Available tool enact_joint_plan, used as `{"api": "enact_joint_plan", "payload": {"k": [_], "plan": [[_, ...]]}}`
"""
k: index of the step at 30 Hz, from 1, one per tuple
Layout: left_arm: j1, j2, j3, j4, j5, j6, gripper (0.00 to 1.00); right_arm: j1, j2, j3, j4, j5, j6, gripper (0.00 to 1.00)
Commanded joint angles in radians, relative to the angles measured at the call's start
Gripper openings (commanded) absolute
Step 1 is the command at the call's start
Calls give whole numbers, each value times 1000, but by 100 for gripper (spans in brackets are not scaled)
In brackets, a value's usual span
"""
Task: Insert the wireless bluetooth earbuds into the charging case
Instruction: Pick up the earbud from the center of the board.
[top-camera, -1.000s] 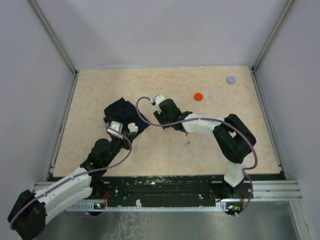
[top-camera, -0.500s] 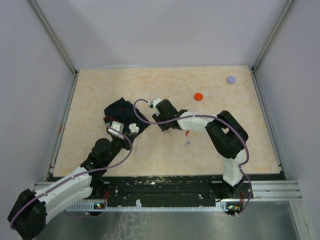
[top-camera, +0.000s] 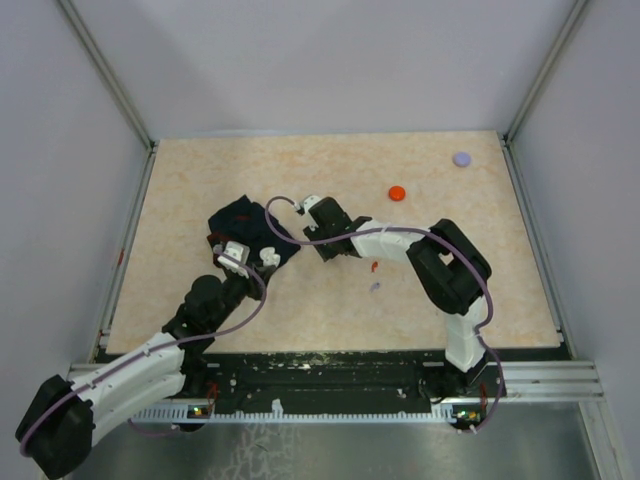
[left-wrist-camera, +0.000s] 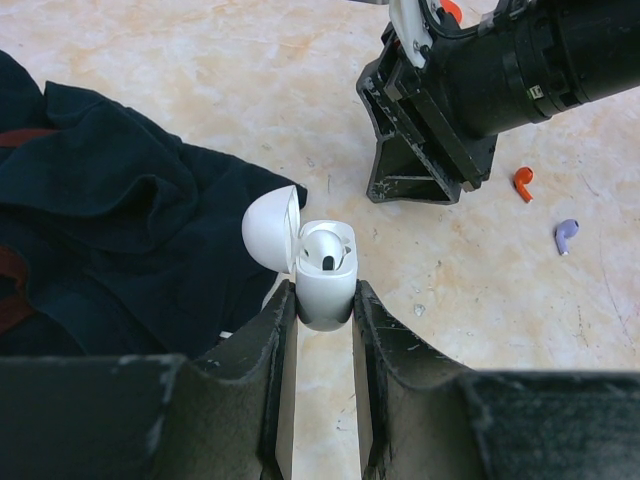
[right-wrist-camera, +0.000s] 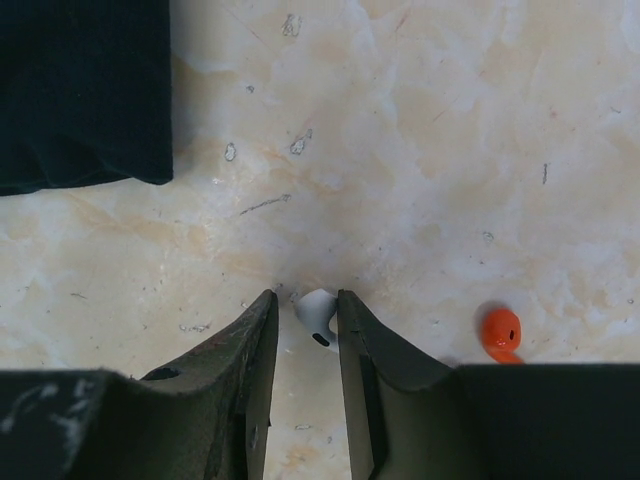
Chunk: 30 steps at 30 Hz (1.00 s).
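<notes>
left gripper (left-wrist-camera: 322, 300) clamps the white charging case (left-wrist-camera: 325, 285), lid open, with a seated white earbud (left-wrist-camera: 324, 250) in one slot. right gripper (right-wrist-camera: 306, 300) fingers stand narrowly parted around a loose white earbud (right-wrist-camera: 318, 318) on the table (right-wrist-camera: 420, 150), red earbud (right-wrist-camera: 500, 332) just right.

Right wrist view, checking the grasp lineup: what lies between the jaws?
A small white plastic earbud, lying on the beige tabletop; the right wrist view shows it.
</notes>
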<state>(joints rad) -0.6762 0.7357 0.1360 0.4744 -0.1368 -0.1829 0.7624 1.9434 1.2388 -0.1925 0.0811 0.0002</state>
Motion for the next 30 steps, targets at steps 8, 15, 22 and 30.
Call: {"api": "enact_joint_plan", "payload": {"k": [8,15,22,30], "plan": [[1,26,32,46,38,-1,0,-8,-13,21,-32,15,6,27],[1,47,35,65,65,0,0,-8,-14,14,-40,15,6,23],[1,27,-25,201,93,53,0,-8,-107,-41,6,-10,29,18],[1,35,-79,409,171,127,0,-6,-280,-135,92,-53,84,18]]}}
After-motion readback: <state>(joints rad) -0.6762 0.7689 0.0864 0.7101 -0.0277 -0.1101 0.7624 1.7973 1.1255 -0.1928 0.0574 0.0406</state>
